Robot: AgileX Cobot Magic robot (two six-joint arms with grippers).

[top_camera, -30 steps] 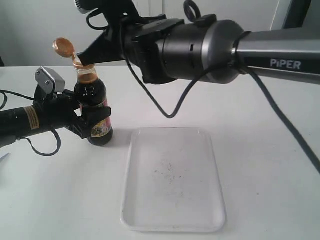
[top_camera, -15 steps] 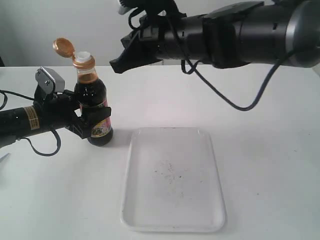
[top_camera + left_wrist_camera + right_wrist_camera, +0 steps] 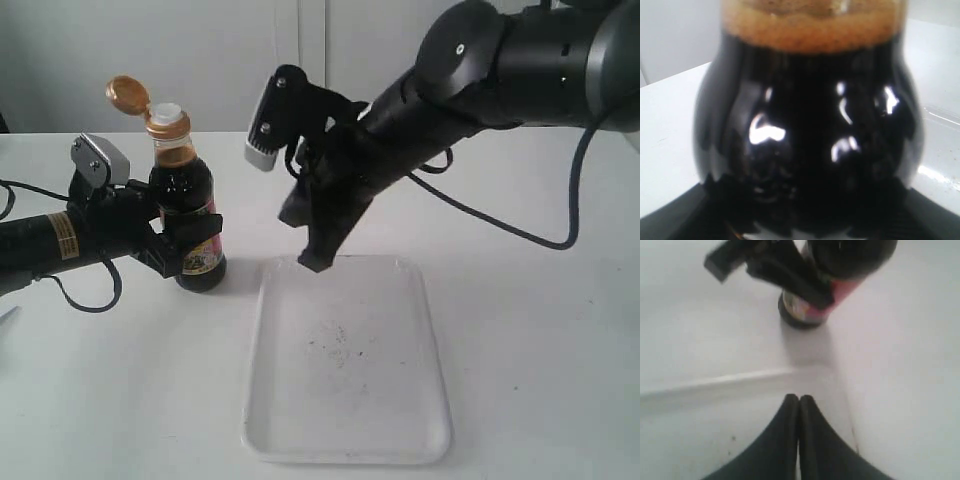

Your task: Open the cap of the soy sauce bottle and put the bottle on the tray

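A: Left claw (image 3: 181, 246) first. What do we log?

B: We see its jaws clamped on the lower body of the bottle (image 3: 186, 200), one at each side of the label. They stand fairly wide because the bottle fills the gap. The left wrist view is mostly dark glass up close.

A: Right claw (image 3: 799, 401)?

B: Fingers pressed together, holding nothing. In the exterior view it points down at the center of the frame, with its tips over the top edge of the tray (image 3: 262, 310). We can't tell if it touches.

A: Where's the bottle?

B: Left of frame, upright on the table (image 3: 540, 330), just beside the tray's upper left corner, not on the tray.

A: Cap (image 3: 127, 93)?

B: Flipped open and tilted back to the upper left, still attached at the collar. The white spout (image 3: 167, 110) is bare.

A: Counts?

B: We count two claws, one bottle, one cap and one tray. The tray holds only small dark specks at its middle.

A: Changes from earlier?

B: A second ago the right claw sat at the bottle's neck, just under the open cap. Half a second ago it had moved off to the right, away from the bottle. Now it has swung down to the tray's top edge. We see no shift in the bottle, cap, tray or left claw.
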